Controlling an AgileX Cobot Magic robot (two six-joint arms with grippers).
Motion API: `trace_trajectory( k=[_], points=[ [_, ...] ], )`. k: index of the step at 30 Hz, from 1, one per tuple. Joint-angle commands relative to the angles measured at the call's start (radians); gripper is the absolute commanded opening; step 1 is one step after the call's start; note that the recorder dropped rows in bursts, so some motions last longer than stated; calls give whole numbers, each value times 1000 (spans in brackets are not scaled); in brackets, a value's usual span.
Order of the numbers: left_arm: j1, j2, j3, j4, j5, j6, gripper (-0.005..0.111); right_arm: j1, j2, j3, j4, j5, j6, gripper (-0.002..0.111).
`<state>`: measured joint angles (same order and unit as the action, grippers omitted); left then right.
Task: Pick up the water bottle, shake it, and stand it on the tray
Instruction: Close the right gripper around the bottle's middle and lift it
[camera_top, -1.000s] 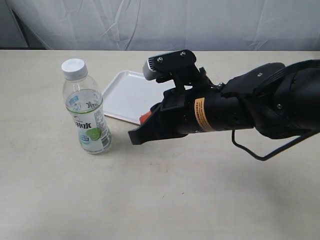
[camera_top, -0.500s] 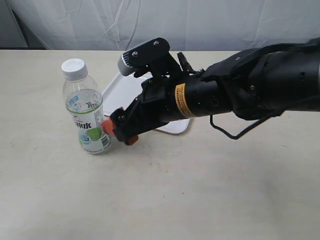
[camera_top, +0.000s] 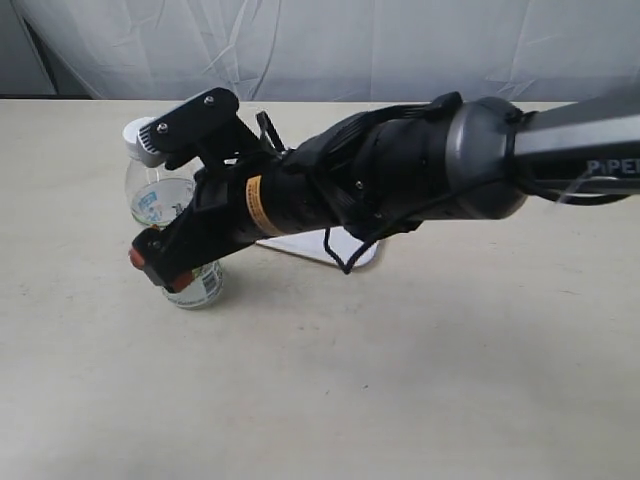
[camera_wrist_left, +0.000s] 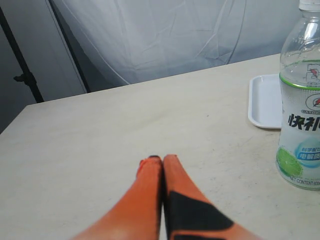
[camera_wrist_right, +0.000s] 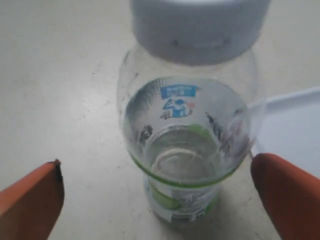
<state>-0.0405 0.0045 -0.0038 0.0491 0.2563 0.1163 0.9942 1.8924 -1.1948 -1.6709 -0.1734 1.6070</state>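
Currently the right gripper (camera_top: 155, 270) is spread wide, with one orange finger (camera_wrist_right: 30, 200) on each side of the water bottle (camera_wrist_right: 187, 150). In the right wrist view neither finger touches the bottle, and nothing is gripped. The bottle stands upright on the table (camera_top: 400, 380), cap on, just beside the tray (camera_wrist_left: 264, 102) and not on it. The left gripper (camera_wrist_left: 161, 161) has its fingers pressed together and holds nothing.

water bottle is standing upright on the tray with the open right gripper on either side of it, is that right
Not on the tray. The water bottle stands upright on the table, next to the tray, as the left wrist view shows. The rest holds: the open right gripper has a finger on either side of it.
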Motion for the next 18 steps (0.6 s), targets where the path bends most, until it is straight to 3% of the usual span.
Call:
trace_trajectory(
  k=[1,14,16,18],
  points=[
    [0,-5,4,-6,-9,-3,0,6,43,-58,8,13,-1,104],
    [0,-5,4,-6,-9,-3,0,7,92,-98,56,8,1,103],
    [0,-5,4,-6,-9,-3,0,7,94,-98,56,8,1,95],
    [0,-5,4,-6,-9,-3,0,7,96,-98,58,8,-1,75]
  ],
)
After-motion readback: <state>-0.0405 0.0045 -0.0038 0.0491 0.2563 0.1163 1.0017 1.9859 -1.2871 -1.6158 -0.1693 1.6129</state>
